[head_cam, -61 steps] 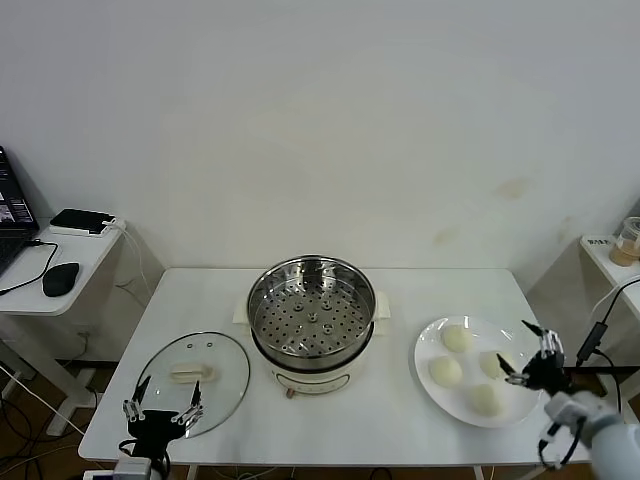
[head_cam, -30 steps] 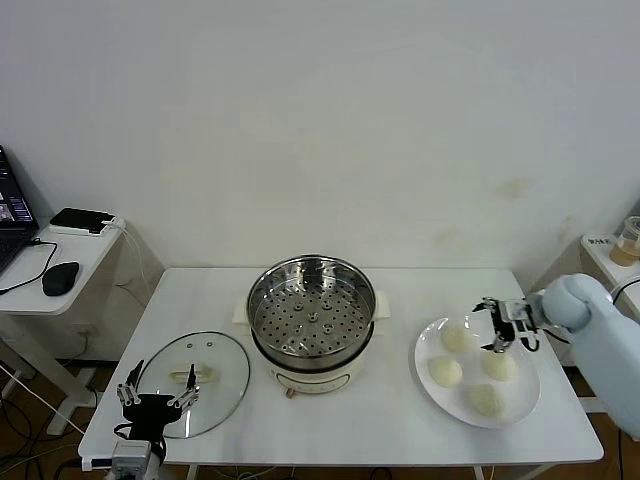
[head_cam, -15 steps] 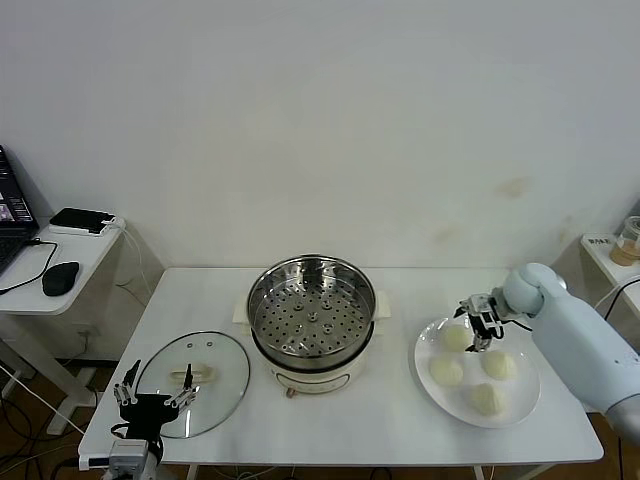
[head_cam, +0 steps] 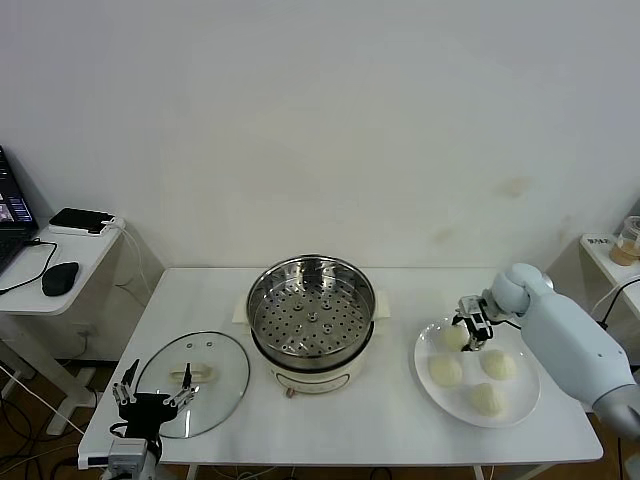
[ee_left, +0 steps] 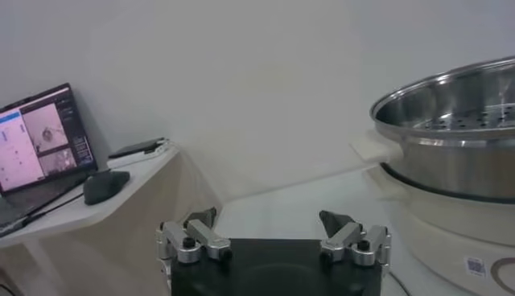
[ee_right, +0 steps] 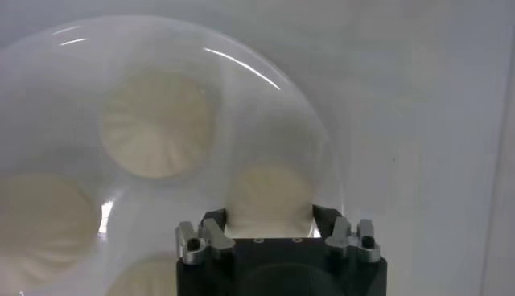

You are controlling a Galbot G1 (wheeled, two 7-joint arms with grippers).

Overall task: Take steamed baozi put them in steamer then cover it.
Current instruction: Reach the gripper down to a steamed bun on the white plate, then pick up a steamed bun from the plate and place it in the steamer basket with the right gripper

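The steamer (head_cam: 312, 325) stands open at the table's middle, its perforated tray bare; it also shows in the left wrist view (ee_left: 451, 137). The glass cover (head_cam: 193, 381) lies flat at the front left. Four baozi lie on a white plate (head_cam: 523, 407) at the right. My right gripper (head_cam: 470, 327) is open over the baozi nearest the steamer (head_cam: 455, 338). In the right wrist view that baozi (ee_right: 269, 193) sits between my right gripper's (ee_right: 269, 215) fingers (ee_right: 213, 224). My left gripper (head_cam: 152, 403) is open and empty at the cover's front edge, and shows in its own wrist view (ee_left: 268, 221).
The other three baozi (head_cam: 445, 371), (head_cam: 497, 364), (head_cam: 486, 399) lie close together on the plate. A side table at the left holds a laptop (ee_left: 40, 133) and a mouse (head_cam: 60, 277). A shelf with a cup (head_cam: 630, 240) stands at the far right.
My right arm swung in from the table's right front edge across the plate and now sits over the baozi nearest the steamer. The left gripper barely moved.
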